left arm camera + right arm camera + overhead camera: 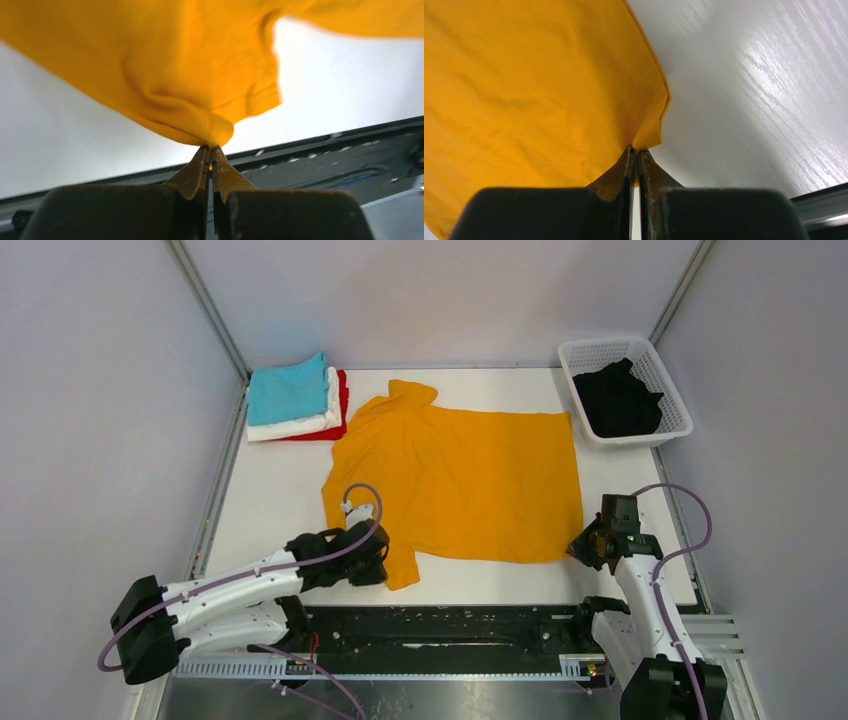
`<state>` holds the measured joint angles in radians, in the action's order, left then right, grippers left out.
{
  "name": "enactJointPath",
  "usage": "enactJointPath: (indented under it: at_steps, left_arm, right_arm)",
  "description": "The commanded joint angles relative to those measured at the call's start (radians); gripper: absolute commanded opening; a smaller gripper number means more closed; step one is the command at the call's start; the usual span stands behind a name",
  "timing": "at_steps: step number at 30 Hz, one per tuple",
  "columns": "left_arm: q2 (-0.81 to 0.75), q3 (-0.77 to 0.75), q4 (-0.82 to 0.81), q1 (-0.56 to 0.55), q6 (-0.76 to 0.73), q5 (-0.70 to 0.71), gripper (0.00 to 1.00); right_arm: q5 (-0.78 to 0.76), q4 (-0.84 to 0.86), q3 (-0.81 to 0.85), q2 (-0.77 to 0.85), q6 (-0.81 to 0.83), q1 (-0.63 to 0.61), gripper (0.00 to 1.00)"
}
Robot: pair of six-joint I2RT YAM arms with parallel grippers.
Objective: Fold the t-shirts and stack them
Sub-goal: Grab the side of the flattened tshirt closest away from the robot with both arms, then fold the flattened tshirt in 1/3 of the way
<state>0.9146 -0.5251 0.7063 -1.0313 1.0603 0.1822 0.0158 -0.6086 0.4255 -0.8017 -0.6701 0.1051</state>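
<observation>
A mustard-orange t-shirt [460,480] lies spread out across the middle of the white table. My left gripper [372,562] is shut on its near left sleeve; in the left wrist view a pinched fold of the orange cloth [200,100] rises from the shut left gripper [211,148]. My right gripper [582,546] is shut on the shirt's near right corner, and the right wrist view shows the orange hem [651,132] clamped at the tips of that gripper [634,149]. At the back left sits a folded stack: teal t-shirt [288,390] on white [300,424] on red [343,400]. A black t-shirt [618,400] lies crumpled in the basket.
A white plastic lattice basket [585,350] stands at the back right corner. Grey walls enclose the table [270,490] on three sides. A black rail [450,625] with the arm bases runs along the near edge.
</observation>
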Motion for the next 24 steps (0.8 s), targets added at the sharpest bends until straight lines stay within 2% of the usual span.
enactJointPath:
  at_steps: [1,14,19,24]
  left_arm:
    - [0.088,-0.13,-0.179,0.12,-0.139,-0.056,0.0]
    - [0.184,-0.35,-0.29,0.488,-0.334,-0.053,0.0]
    - [0.234,-0.428,-0.306,0.579,-0.397,-0.057,0.0]
    - [0.299,-0.491,-0.358,0.624,-0.475,-0.068,0.0]
  right_arm:
    - [0.037,-0.01,0.084,-0.036,0.038,0.0,0.05]
    - [-0.011,-0.017,0.304,-0.24,0.098,0.001,0.03]
    - [-0.011,-0.018,0.394,-0.341,0.107,0.001,0.04]
    - [-0.011,-0.018,0.466,-0.42,0.106,0.001,0.05]
